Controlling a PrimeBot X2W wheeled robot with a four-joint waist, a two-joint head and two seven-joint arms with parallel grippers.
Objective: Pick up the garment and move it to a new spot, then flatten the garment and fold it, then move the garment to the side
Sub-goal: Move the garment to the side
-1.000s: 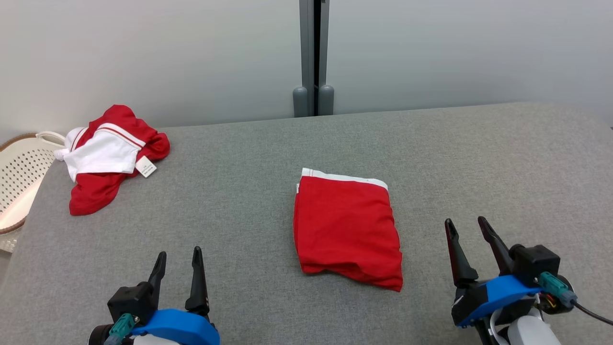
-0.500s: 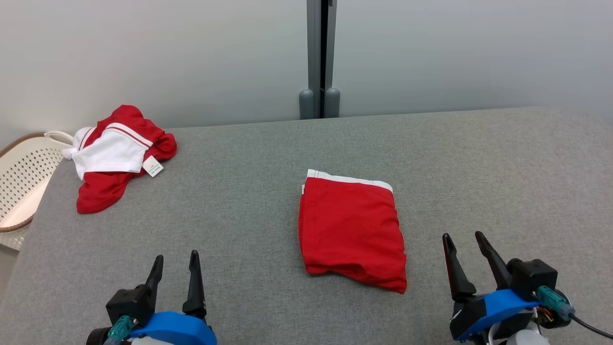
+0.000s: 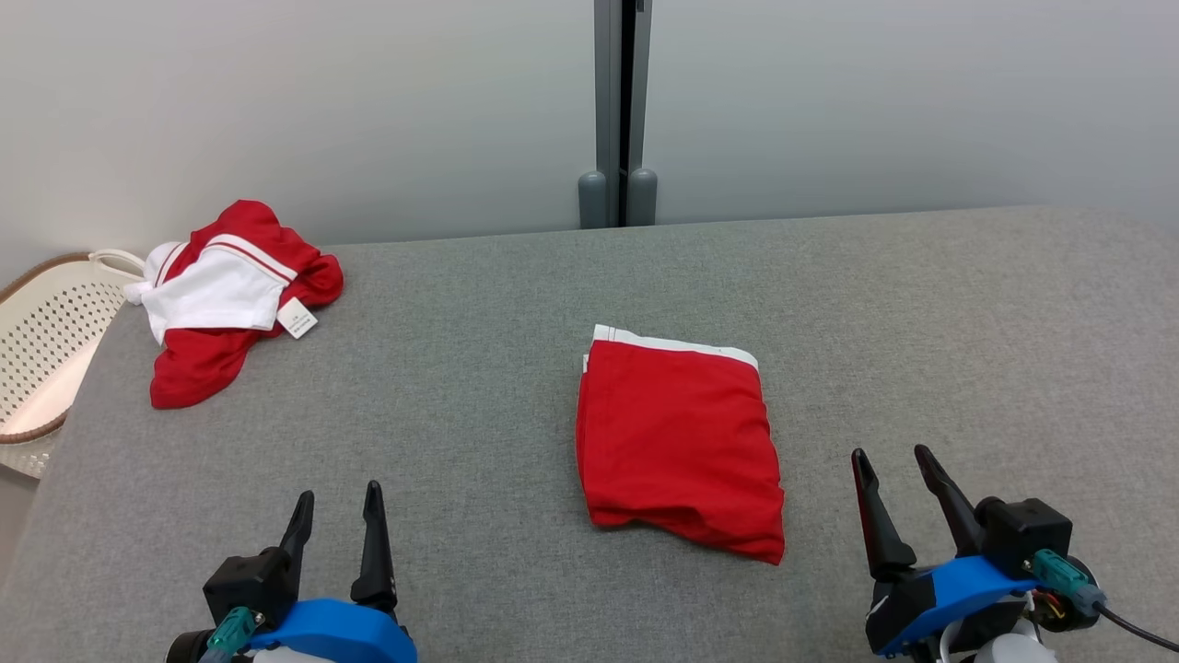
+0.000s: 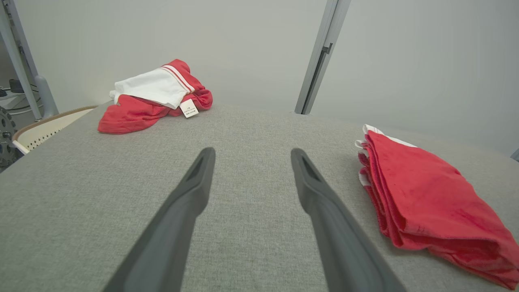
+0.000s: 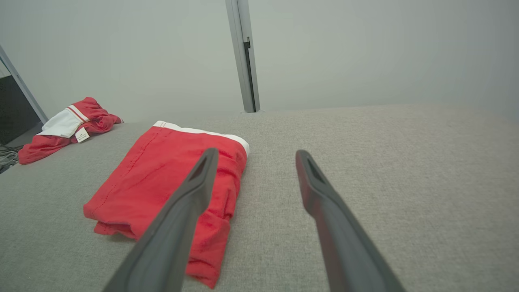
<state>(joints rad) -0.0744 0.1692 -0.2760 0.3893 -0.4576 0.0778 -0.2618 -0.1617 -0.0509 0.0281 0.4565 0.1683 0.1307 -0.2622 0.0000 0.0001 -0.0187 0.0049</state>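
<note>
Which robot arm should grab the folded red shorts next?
Probably the right. The right gripper is open and nearer the folded red shorts than the open left gripper.

Setting: bare test room, lab-like. Evidence: plain pale partition panels (image 3: 276,92) joined at a grey post (image 3: 624,110), grey fabric-covered worktop (image 3: 461,414), white perforated laundry basket (image 3: 46,331) beside its left edge.
</note>
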